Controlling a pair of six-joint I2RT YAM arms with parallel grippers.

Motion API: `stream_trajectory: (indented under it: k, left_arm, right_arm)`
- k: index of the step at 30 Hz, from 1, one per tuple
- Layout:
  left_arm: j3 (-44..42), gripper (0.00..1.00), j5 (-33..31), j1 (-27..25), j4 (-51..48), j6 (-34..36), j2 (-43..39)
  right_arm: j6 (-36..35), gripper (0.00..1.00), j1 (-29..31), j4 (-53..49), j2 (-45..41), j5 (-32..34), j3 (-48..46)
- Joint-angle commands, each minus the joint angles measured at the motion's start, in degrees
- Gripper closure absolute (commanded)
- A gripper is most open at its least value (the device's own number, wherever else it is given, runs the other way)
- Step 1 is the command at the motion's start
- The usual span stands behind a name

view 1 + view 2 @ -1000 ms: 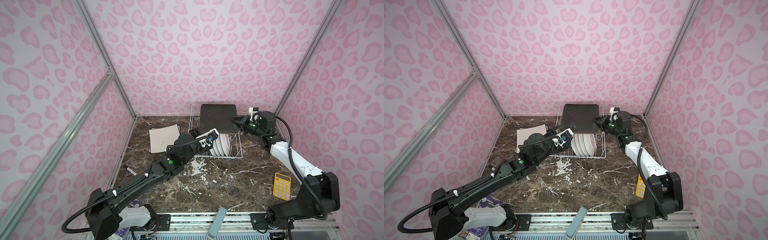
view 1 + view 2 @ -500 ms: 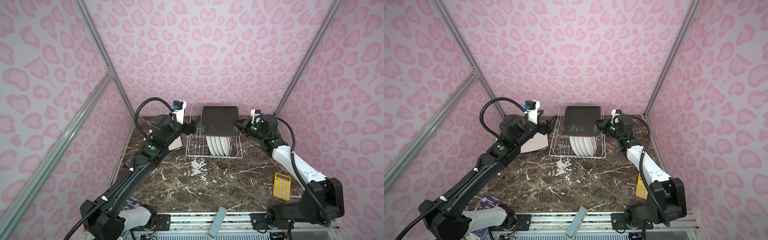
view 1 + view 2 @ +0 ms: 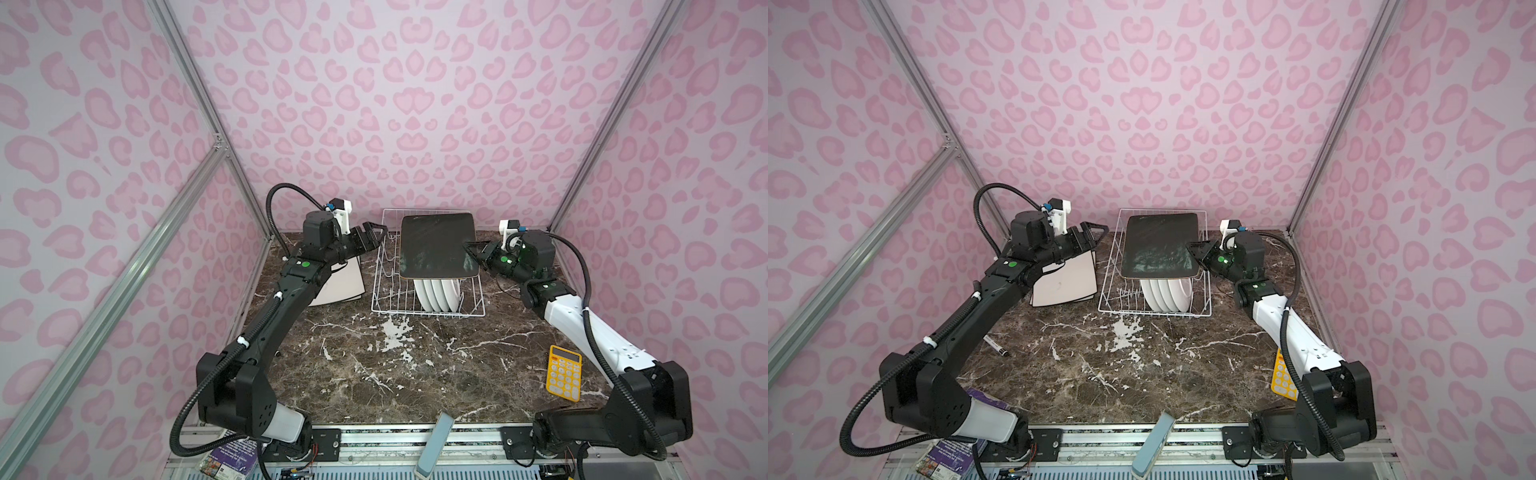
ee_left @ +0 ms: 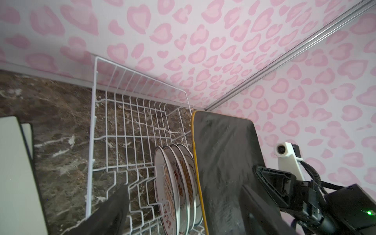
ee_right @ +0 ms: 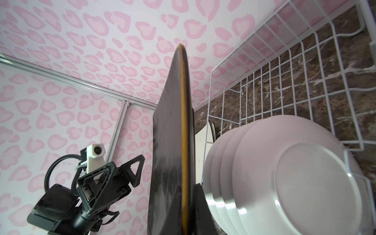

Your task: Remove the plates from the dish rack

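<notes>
My right gripper (image 3: 471, 250) is pinched tight on the right edge of the brown plate (image 3: 436, 247). It holds that plate upright in the air above the rack (image 3: 384, 291), broad face toward the top cameras. Below the plate, and down to the left of my right jaws, four round plates (image 3: 437, 294) stand on edge, packed close in the rack's near right part. My left gripper (image 3: 371, 236) hangs with its jaws spread and nothing between them. It is near the rack's far left corner, apart from the brown plate's left edge. It does not touch the wire. Under my left wrist, two cream plates (image 3: 1065, 280) lie stacked on the table (image 3: 374, 374), just beside the rack's left wall.
</notes>
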Motion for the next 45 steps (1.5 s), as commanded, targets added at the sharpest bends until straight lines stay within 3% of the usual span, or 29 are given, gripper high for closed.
stream_trajectory:
  k: [1,9,20,35,38,45]
  left_arm:
    - [2.31,0.14,8.2,0.07,0.66,-3.68,2.5]
    - [3.43,0.17,14.37,-0.16,0.23,-5.79,7.75]
    - [4.05,0.22,17.89,-1.61,1.91,-7.26,10.68]
    - [2.83,0.61,21.77,-2.94,5.01,-8.98,10.73]
    - [2.48,0.62,22.06,-2.93,5.72,-9.6,10.75]
    - [1.46,0.86,23.98,-2.95,10.01,-12.73,10.78]
  right_arm:
    - [0.66,1.0,0.34,9.79,0.59,-1.92,0.16]
    - [0.75,1.0,1.44,12.01,2.21,-2.68,0.4]
    - [2.66,1.0,2.63,16.12,4.68,-3.65,0.36]
    - [2.81,1.0,3.24,17.17,4.43,-2.69,-1.18]
    - [2.79,1.0,3.42,17.27,4.29,-2.61,-1.68]
    - [3.03,1.0,3.38,17.46,4.56,-3.17,-2.27]
